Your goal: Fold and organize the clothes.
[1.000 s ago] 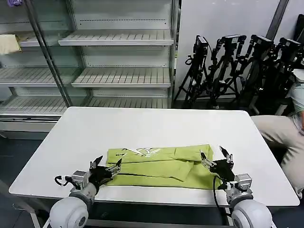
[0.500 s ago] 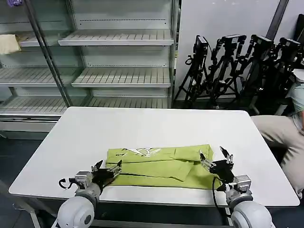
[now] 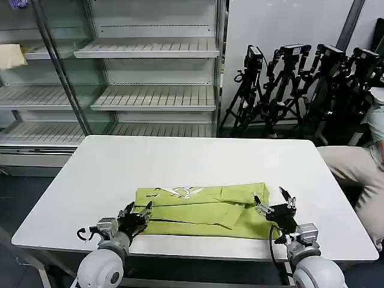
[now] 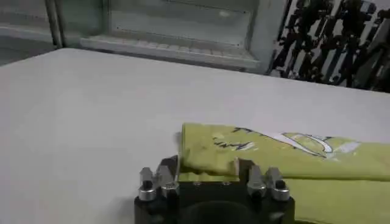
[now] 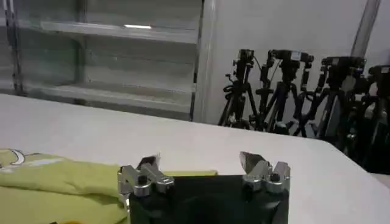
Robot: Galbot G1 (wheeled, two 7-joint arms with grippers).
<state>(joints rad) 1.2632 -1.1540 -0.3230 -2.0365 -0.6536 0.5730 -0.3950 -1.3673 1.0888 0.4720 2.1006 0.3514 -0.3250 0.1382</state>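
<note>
The lime yellow-green T-shirt (image 3: 201, 210) lies folded into a long band across the near half of the white table (image 3: 180, 157), its white print facing up near the left end. My left gripper (image 3: 138, 210) is low at the shirt's left end, open, and in the left wrist view that end of the T-shirt (image 4: 286, 158) lies between the spread fingers of the left gripper (image 4: 210, 165). My right gripper (image 3: 274, 201) is open at the shirt's right end. In the right wrist view the T-shirt (image 5: 55, 182) runs up to the right gripper (image 5: 200, 161), with nothing held.
Empty wire shelves (image 3: 153, 96) stand behind the table, with a pale cream cloth (image 3: 11, 55) on one at the far left. Black tripods (image 3: 300, 84) crowd the back right. A seated person (image 3: 360, 168) is at the right edge, beyond the table.
My left gripper has slid right and lower, up to the shirt's left end, its fingers a little less spread. The right gripper has hardly moved. The shirt has not moved.
</note>
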